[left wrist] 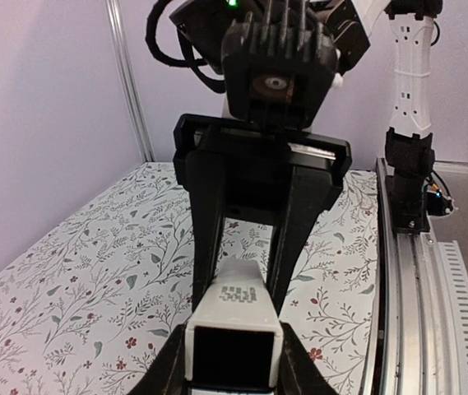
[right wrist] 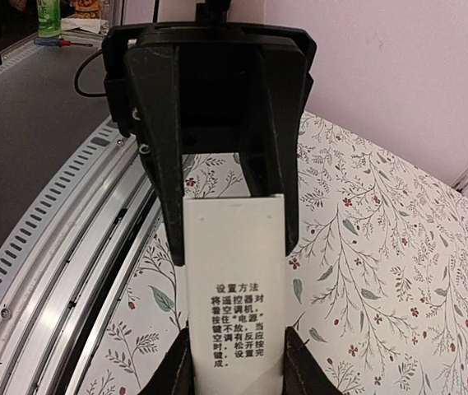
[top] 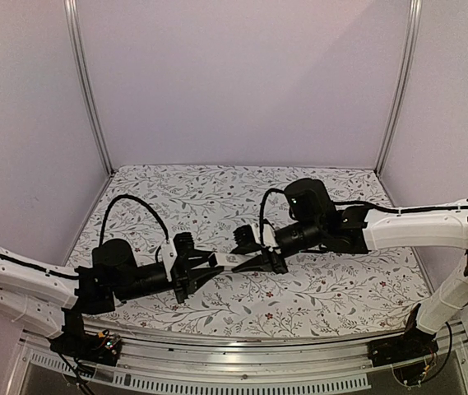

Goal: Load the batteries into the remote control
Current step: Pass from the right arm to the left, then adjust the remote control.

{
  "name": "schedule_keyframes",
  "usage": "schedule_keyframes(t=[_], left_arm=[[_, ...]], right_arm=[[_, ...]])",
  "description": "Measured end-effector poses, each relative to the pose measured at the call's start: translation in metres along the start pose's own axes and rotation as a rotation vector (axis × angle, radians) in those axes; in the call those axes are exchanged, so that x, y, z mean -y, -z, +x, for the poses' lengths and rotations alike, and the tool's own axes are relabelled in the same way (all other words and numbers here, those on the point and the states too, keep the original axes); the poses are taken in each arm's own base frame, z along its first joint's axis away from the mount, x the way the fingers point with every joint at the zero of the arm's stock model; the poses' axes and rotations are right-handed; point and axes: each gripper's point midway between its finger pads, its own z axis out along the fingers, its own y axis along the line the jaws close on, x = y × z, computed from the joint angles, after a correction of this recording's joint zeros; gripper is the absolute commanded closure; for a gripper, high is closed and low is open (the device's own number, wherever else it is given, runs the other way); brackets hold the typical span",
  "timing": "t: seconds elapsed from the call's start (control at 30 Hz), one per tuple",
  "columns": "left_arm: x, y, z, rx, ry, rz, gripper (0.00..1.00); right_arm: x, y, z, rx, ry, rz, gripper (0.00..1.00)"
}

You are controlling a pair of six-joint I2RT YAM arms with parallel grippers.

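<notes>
The remote control [top: 227, 261], a slim white bar, hangs above the floral cloth between both arms. My left gripper [left wrist: 234, 362] is shut on the end with the black window. In the left wrist view the remote control [left wrist: 235, 309] runs away from me into the right gripper [left wrist: 243, 284]. My right gripper [right wrist: 235, 362] is shut on the other end, where the remote control [right wrist: 235, 280] shows its white back with printed black Chinese text. Beyond it, the left gripper [right wrist: 234, 239] clamps the far end. From above, the left gripper [top: 215, 266] and right gripper [top: 246, 262] meet tip to tip. The batteries are out of view.
A floral cloth [top: 242, 197] covers the table. An aluminium rail [top: 242, 374] runs along the near edge by the arm bases. Frame posts [top: 85, 82] and pale walls close off the back and sides.
</notes>
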Motion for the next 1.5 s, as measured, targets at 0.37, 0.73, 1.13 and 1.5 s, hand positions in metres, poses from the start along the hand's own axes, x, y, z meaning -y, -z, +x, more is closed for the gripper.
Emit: schedule_keyframes(t=[0.37, 0.73, 1.13, 1.5], left_arm=[[-0.003, 0.002, 0.002, -0.008, -0.015, -0.017, 1.0], [-0.018, 0.014, -0.001, 0.071, -0.107, -0.117, 1.0], [-0.02, 0.02, -0.017, 0.151, -0.17, -0.154, 1.0], [-0.021, 0.018, -0.01, 0.125, -0.188, -0.176, 1.0]], right_arm=[[0.014, 0.001, -0.001, -0.011, -0.038, 0.074, 0.01], [0.068, 0.044, -0.055, 0.086, -0.315, 0.261, 0.01], [0.147, 0.143, 0.071, -0.145, -1.126, 0.867, 0.93], [0.098, 0.081, 0.132, -0.488, -1.263, 0.803, 1.0]])
